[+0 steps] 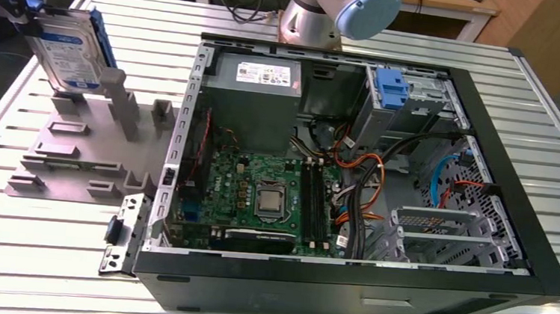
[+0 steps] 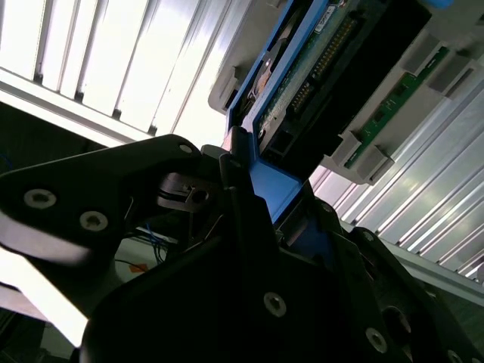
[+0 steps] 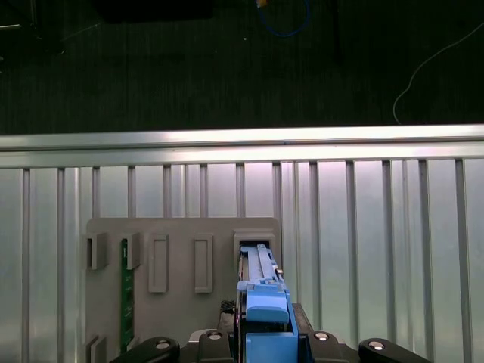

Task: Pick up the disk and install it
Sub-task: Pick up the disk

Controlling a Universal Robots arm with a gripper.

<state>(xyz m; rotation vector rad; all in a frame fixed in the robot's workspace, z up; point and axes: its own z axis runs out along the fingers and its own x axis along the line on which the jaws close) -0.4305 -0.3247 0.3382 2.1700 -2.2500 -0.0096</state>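
The disk [image 1: 69,47], a silver drive with a white-and-blue label and a blue frame, stands on edge at the exterior view's far left. My gripper [image 1: 27,9] is shut on its upper end. Its lower end is right at a slot of the grey holder [image 1: 80,156]; I cannot tell whether it still touches. In the first wrist view the disk's blue frame [image 3: 265,314] sits between the black fingers of the gripper [image 3: 265,346]. In the second wrist view the gripper [image 2: 265,200] clamps that blue frame, with the underside of the disk [image 2: 318,68] beyond it.
An open black computer case [image 1: 515,220] lies to the holder's right, with a motherboard [image 1: 257,193], a grey power supply [image 1: 256,80], cables and a drive bay holding a blue clip [image 1: 390,87]. A green board [image 3: 126,287] stands in another holder slot. The arm's base [image 1: 332,11] is behind the case.
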